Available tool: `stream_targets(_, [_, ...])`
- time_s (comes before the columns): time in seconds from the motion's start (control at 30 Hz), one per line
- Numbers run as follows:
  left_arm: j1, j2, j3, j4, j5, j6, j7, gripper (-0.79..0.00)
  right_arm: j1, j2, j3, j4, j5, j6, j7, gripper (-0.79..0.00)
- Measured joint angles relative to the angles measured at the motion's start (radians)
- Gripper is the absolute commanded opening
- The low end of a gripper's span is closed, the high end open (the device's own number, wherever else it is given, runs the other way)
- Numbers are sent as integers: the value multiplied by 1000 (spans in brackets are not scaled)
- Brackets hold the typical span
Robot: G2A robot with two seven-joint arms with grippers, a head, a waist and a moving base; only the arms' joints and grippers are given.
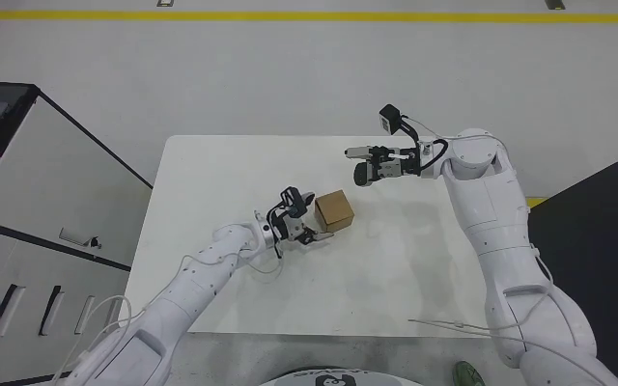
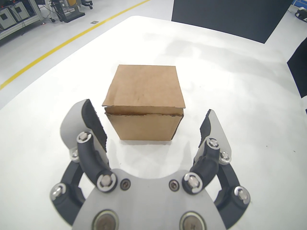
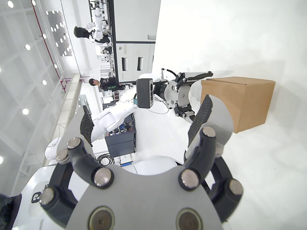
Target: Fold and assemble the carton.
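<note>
**A:** What stands at the far left of the top view?

**B:** A grey cabinet [image 1: 58, 183] with a dark frame. Next to it is the white table [image 1: 222, 174], which takes up the middle of the frame.

**A:** And next, moving right?

**B:** The left gripper [image 1: 314, 220], just left of centre and low over the table, with its jaws spread wide. In its own wrist view the two black-padded fingers [image 2: 93, 120] stand wider apart than the box and grip nothing.

**A:** Where is the carton?

**B:** The carton [image 1: 334, 209] stands on the table at about the centre of the frame, immediately right of that gripper. It is a brown cardboard cube, folded up and closed. Its top flap [image 2: 144, 87] lies down. The flap's edge facing the left gripper is lifted a little, which leaves a thin slit above the side wall.

**A:** Do the fingers touch it?

**B:** No. They are just beside the near face, one towards each side of it.

**A:** Further right?

**B:** The right gripper [image 1: 355, 164] hangs above and a little right of the carton in the frame. It is apart from the carton and turned on its side. Its jaws are spread as well, with nothing between them.

**A:** And the right edge?

**B:** A black panel [image 1: 589, 222] beyond the table.
</note>
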Motion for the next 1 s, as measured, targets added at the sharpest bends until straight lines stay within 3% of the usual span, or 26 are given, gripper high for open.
stream_targets(0.17, [-13, -9, 14, 17, -5, -10, -2, -52, 0, 0, 0, 0, 0, 0, 0, 0])
stream_targets(0.3, [-23, -15, 22, 34, -6, -15, 6, -197, 0, 0, 0, 0, 0, 0, 0, 0])
stream_targets(0.43, [-30, -19, 27, 50, -5, -18, 17, -283, 0, 0, 0, 0, 0, 0, 0, 0])
stream_targets(0.57, [-34, -22, 28, 64, -7, -20, 26, -311, 0, 0, 0, 0, 0, 0, 0, 0])
stream_targets(0.63, [-35, -23, 28, 68, -8, -19, 28, -431, 0, 0, 0, 0, 0, 0, 0, 0])
stream_targets(0.67, [-35, -24, 28, 70, -9, -19, 30, -453, 0, 0, 0, 0, 0, 0, 0, 0])
stream_targets(0.87, [-32, -25, 25, 70, -11, -17, 35, -462, 0, 0, 0, 0, 0, 0, 0, 0])
stream_targets(0.9, [-32, -25, 25, 69, -11, -17, 36, -505, 0, 0, 0, 0, 0, 0, 0, 0])
stream_targets(1.0, [-30, -24, 22, 64, -10, -17, 39, -785, 0, 0, 0, 0, 0, 0, 0, 0])
